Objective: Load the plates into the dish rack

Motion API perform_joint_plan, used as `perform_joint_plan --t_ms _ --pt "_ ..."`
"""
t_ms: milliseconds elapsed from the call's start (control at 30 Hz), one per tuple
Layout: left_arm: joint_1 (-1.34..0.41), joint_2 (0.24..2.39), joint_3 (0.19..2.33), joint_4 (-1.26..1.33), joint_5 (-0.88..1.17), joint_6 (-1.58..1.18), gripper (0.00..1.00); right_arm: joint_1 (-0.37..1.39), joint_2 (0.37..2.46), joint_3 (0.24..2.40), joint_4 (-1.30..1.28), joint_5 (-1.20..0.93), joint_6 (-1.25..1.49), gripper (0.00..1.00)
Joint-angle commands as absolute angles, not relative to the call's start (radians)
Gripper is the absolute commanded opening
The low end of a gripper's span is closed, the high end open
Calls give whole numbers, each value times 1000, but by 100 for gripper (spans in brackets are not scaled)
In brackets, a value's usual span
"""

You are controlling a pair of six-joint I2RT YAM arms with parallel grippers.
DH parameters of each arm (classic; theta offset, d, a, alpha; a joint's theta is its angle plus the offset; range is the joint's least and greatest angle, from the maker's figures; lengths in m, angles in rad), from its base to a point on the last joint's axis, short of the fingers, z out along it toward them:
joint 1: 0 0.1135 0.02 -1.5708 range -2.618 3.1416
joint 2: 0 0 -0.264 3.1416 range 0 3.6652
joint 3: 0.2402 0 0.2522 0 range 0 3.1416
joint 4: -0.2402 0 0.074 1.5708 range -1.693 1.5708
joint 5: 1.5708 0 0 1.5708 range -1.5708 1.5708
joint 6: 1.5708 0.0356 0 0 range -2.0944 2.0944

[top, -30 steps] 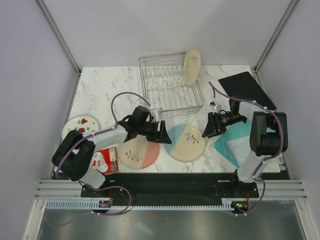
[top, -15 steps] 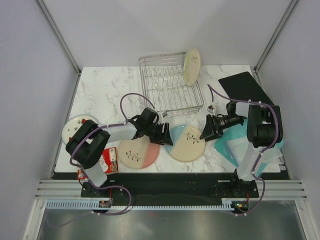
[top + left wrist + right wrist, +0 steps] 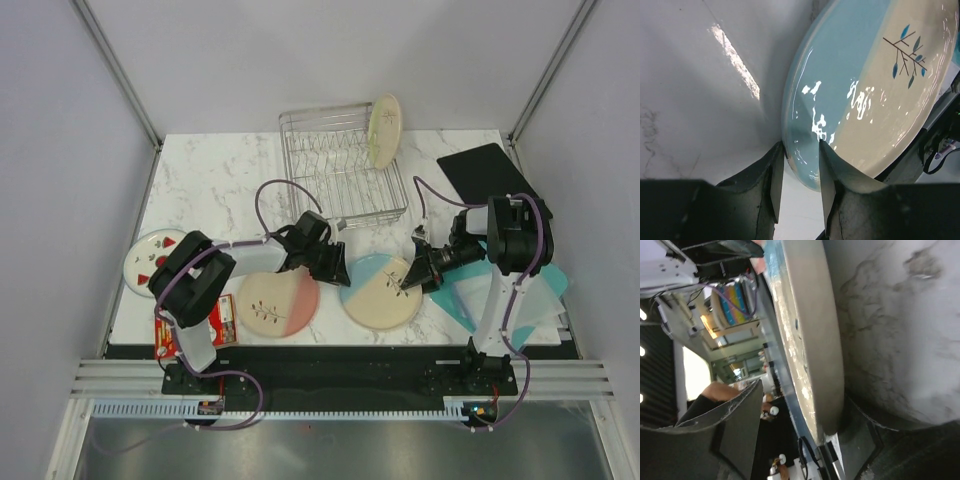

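The blue-half plate [image 3: 380,292] lies near the table's front, its left side tipped up. My left gripper [image 3: 338,266] is shut on its left rim; in the left wrist view [image 3: 799,172] the fingers pinch the blue edge of the plate [image 3: 865,95]. My right gripper [image 3: 408,280] is open at the plate's right rim; in the right wrist view [image 3: 800,415] one finger sits under the plate [image 3: 810,340] and the other stands well apart. The pink-half plate [image 3: 278,303] lies flat at front left, and the white fruit plate [image 3: 155,255] lies far left. The green-half plate [image 3: 383,130] stands in the dish rack [image 3: 335,175].
A flat black board [image 3: 490,175] lies at the back right. A red-and-white packet [image 3: 212,320] lies at the front left. Teal flat pieces [image 3: 470,295] lie under the right arm at the front right.
My left gripper moved down and closed on the blue plate's left rim. My right gripper moved down-left to the plate's right rim.
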State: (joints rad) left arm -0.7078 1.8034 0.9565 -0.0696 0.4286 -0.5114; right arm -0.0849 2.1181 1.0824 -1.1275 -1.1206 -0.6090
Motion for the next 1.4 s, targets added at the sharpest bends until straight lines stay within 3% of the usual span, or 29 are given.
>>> perform_joint_plan --t_ms 0,33,67,133,167,233,333,533,667,833,900,1000,1100,1167,1367 --pt "-750 1815 1011 -12 502 -574 40 -60 2178 1141 -1437 -1321 -1046 58" --pt "-752 1810 1011 -17 493 -574 41 -61 2196 1138 -1459 -1336 -1033 53" --pt "-753 1806 1009 -32 489 -571 42 -61 2191 1135 -1459 -1336 -1035 38" --pt "-753 1786 1008 -54 479 -558 44 -72 2143 1124 -1459 -1330 -1060 26" --pt "-753 1778 1006 -81 476 -540 49 -72 2129 1126 -1459 -1316 -1058 12" --pt "-752 1744 1003 -116 472 -517 57 -80 2077 1143 -1459 -1301 -1037 1" --pt "-749 1656 1000 -195 474 -443 66 -100 1982 1169 -1460 -1272 -979 0" --pt "-736 1370 1003 -373 361 -266 75 -107 1700 1241 -1443 -1143 -859 0" --pt "-723 1169 1042 -413 204 -58 79 -106 1583 1490 -1457 -1066 -712 0" --pt "-652 1160 1031 -304 -69 84 84 -58 1563 1807 -1359 -993 -490 0" --pt "-611 1160 1008 -266 -130 74 86 -17 1566 1900 -1204 -954 -307 0" --pt "-592 1160 985 -215 -219 23 99 64 1519 1898 -875 -729 -55 0" --pt "-542 1170 997 -209 -228 -34 100 165 1467 1813 -572 -436 68 0" --pt "-499 1175 1003 -210 -230 -77 100 237 1492 1810 -484 -183 106 0" --pt "-437 1161 1006 -212 -163 -107 100 297 1661 1951 -391 162 201 0"
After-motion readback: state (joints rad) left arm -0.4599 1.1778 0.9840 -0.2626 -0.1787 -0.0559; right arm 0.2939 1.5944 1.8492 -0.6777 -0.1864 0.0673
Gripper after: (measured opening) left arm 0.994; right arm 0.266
